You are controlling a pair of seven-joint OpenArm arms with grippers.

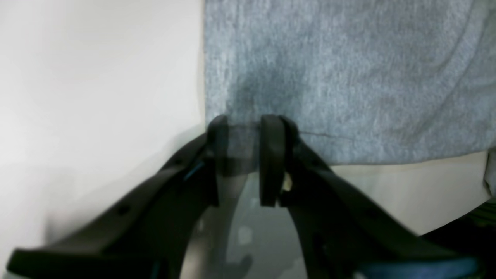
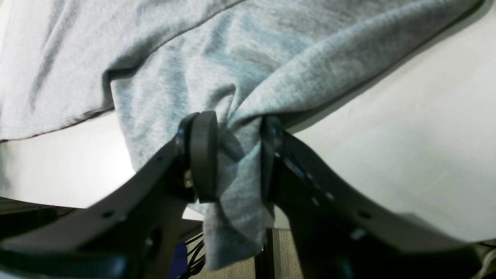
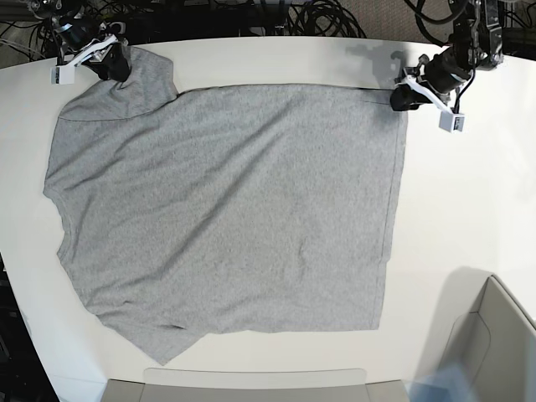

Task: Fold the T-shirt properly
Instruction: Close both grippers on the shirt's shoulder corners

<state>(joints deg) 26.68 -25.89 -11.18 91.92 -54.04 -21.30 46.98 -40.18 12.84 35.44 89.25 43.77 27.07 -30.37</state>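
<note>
While the grey T-shirt (image 3: 226, 209) is lying spread plain side up across the white worktop (image 3: 469, 209), both claws are part open at its far edge. Seen from the base view, the left claw (image 3: 400, 99) is sitting at the shirt's far corner on that view's right, and the right claw (image 3: 117, 65) is sitting at the far corner on that view's left, where a sleeve is bunching up around it.

Looking through the left wrist camera, the left claw (image 1: 240, 155) is nearly closed, its two black fingers (image 1: 271, 155) standing apart over a thin corner of the T-shirt (image 1: 348, 77); the cloth beyond is lying flat against the pale worktop (image 1: 97, 77), its side edge running straight away from the fingers.

Looking through the right wrist camera, the right claw (image 2: 236, 155) is standing a little wider, its fingers (image 2: 203, 155) parted around a thick gathered fold of the T-shirt (image 2: 271, 58). A tail of cloth is hanging down between the fingers, and folds are radiating from there. White worktop (image 2: 407, 135) is showing on both sides of the bunched fabric.
</note>
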